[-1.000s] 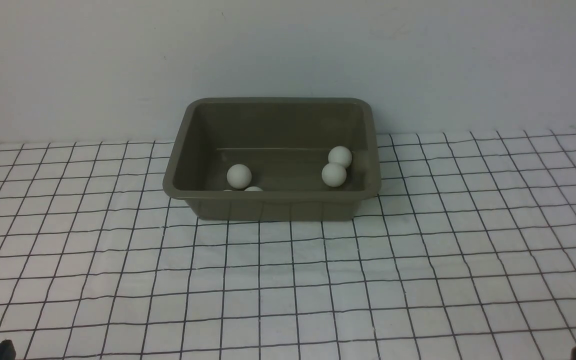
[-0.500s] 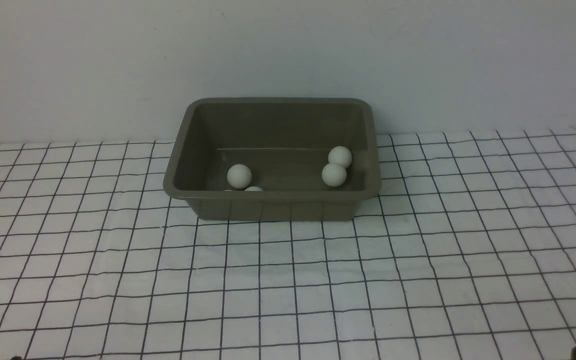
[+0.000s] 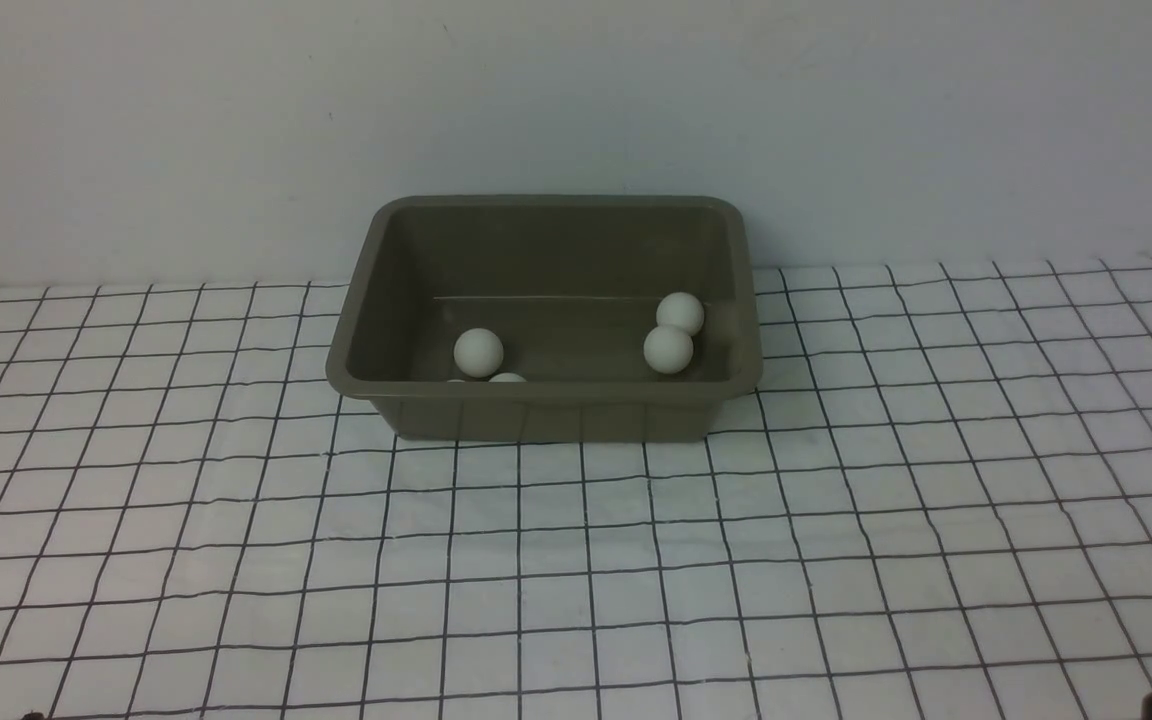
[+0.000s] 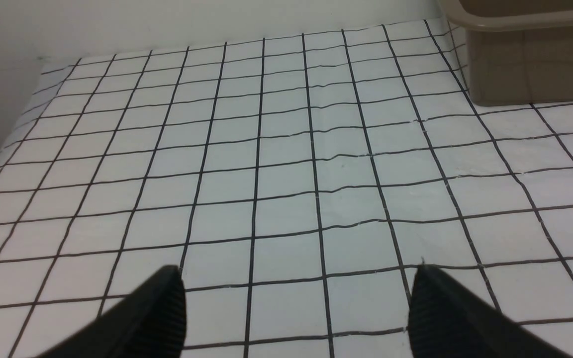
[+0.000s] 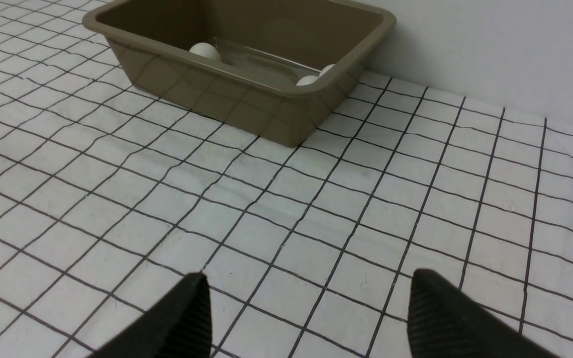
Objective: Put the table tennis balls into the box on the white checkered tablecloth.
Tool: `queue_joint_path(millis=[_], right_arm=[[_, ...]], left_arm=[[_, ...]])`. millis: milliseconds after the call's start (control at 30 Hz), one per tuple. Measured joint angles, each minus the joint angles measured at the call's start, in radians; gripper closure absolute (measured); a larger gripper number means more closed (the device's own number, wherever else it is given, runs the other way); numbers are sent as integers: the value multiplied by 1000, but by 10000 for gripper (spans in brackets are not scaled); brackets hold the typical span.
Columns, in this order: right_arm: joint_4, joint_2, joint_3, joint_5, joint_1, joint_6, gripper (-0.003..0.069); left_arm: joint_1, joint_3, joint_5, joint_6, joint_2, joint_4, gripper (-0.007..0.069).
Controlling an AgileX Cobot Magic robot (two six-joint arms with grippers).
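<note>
The olive-grey box (image 3: 546, 418) stands at the back middle of the white checkered tablecloth (image 3: 576, 580). Several white table tennis balls lie inside it: one at the left (image 3: 479, 352), two touching at the right (image 3: 680, 313) (image 3: 668, 349), and others half hidden behind the near rim (image 3: 507, 378). No ball lies on the cloth. My left gripper (image 4: 296, 278) is open over bare cloth, with the box (image 4: 530, 64) far off to its side. My right gripper (image 5: 306, 283) is open too, empty, well short of the box (image 5: 237, 94), where the balls (image 5: 205, 50) show.
A plain pale wall (image 3: 576, 100) rises right behind the box. The cloth is slightly wrinkled in front of the box. The cloth's left edge (image 4: 3, 144) shows in the left wrist view. Only dark slivers of my arms reach the front view's lower corners.
The dark tip of my left arm at the front view's lower left corner has drawn back almost out of frame. The balls and box have stayed still.
</note>
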Motion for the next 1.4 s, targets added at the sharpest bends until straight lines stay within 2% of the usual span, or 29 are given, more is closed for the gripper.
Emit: queue_joint_path(millis=[100,200,333,433,567,667,1033,1400], right_arm=[[-30,5,1,-39,-15,-1,177],[-60,25,11,-110,-78,-13,177],[-29,56,53,-217,-261,-60,177],[39,35,79,-220,-424,-108,177],[64,-11,84,-207,-547,-129,177],[79,-52,110,-224,-579,-132,177],[132,-193,243,-212,-584,-164,177],[160,-200,279,-171,-584,-184,177]], left_arm=[[0,0,0,0,0,0,83],[0,0,0,0,0,0,83],[0,0,0,0,0,0,83],[0,0,0,0,0,0,83],[0,0,0,0,0,0,83],[0,0,0,0,0,0,83],[0,0,0,0,0,0,83],[0,0,0,0,0,0,83]])
